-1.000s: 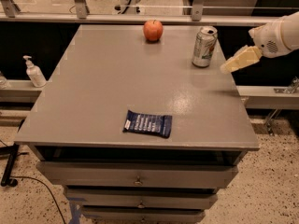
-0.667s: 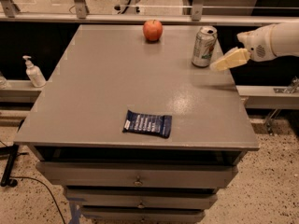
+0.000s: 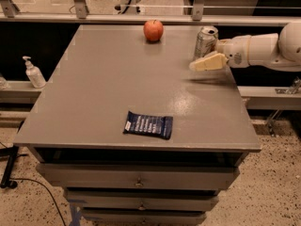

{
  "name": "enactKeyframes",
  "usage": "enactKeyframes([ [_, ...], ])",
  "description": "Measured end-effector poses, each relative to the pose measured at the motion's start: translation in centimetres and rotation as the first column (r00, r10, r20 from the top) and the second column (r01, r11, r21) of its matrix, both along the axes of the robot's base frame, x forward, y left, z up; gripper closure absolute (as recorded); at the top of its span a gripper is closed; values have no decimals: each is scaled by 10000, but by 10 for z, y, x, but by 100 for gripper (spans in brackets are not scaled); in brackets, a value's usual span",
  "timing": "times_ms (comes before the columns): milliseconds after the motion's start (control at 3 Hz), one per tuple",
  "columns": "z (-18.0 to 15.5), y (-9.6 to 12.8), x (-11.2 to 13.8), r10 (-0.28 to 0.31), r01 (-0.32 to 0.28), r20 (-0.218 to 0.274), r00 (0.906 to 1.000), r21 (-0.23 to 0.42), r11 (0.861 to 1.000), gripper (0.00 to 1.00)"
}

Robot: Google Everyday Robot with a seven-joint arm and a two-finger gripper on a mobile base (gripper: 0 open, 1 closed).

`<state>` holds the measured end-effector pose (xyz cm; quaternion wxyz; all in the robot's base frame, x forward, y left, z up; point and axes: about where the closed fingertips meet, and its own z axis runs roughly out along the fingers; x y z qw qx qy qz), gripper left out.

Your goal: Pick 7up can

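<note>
The 7up can (image 3: pixel 206 37) is silvery with a silver top and stands upright near the far right edge of the grey table (image 3: pixel 108 84). My gripper (image 3: pixel 201 58) reaches in from the right on a white arm and is level with the can's lower half. It is open. One cream finger (image 3: pixel 207 62) lies across the front of the can's base, and the other finger is hidden behind the can. The can still stands on the table.
A red apple (image 3: pixel 153 30) sits at the far edge, left of the can. A dark blue snack packet (image 3: pixel 148 125) lies near the front edge. A sanitizer bottle (image 3: pixel 33 73) stands on a ledge to the left. Drawers are below the tabletop.
My gripper has moved left from beside the table's right edge up to the can, and its near finger now lies across the can's front. The can, apple and packet have not moved.
</note>
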<state>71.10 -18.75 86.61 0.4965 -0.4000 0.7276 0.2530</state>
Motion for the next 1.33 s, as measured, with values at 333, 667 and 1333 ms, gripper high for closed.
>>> enactKeyframes([
  [333, 5, 31, 0, 812, -827, 310, 9962, 531, 9952, 41],
  [667, 14, 47, -5, 1360, -1410, 690, 9883, 742, 9872, 64],
  [1333, 41, 54, -21, 1684, -1820, 1274, 9774, 1041, 9778, 100],
])
